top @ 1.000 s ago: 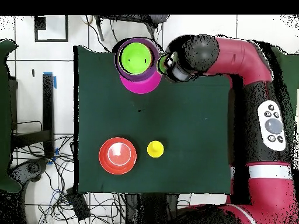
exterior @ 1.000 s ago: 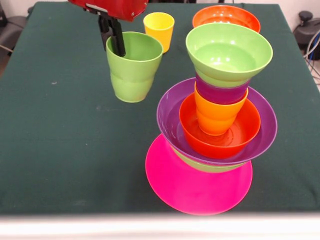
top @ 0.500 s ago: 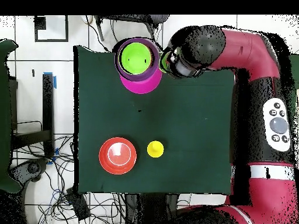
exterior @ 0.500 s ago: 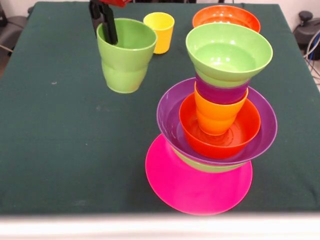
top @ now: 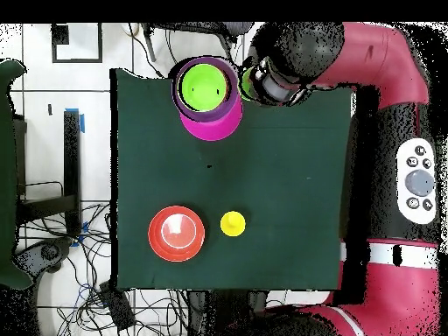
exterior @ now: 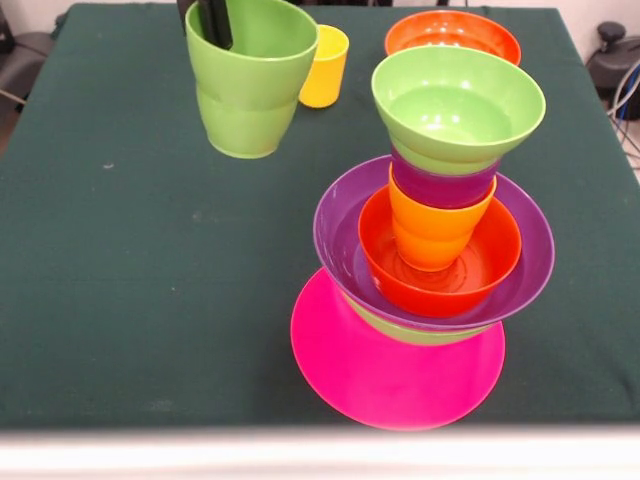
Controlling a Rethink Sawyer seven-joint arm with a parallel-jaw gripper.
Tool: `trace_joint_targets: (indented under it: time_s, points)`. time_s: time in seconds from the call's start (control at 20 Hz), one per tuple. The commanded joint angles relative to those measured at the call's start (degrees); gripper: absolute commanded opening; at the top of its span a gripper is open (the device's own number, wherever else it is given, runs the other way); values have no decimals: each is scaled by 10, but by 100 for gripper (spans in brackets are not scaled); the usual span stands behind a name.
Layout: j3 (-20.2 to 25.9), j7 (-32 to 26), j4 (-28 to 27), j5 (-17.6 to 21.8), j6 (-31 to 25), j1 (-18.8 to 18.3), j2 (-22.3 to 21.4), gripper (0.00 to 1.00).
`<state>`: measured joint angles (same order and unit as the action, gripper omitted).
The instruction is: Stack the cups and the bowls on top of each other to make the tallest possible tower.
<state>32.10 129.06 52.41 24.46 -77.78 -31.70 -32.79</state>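
Underneath, dark green table cloth, tiled floor, cables

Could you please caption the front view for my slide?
Pincer lifts the light green cup beside the tower.

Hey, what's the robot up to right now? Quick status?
Gripper shut on light green cup, held above table. Tower standing, green bowl on top. Yellow cup and orange-red bowl loose behind; path clear.

The end effector is cut off by the front view's top edge, one finger hidden inside the light green cup.
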Motion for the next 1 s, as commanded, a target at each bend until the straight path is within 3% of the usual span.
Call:
trace_joint_targets:
  time_s: [0.05, 0.6, 1.0]
  points:
    - [5, -133, -35, 29, -69, 31, -2, 0]
    - [-3, -118, -71, 35, -80, 64, 4, 0]
    - [0, -134, -141, 46, -164, 82, 3, 0]
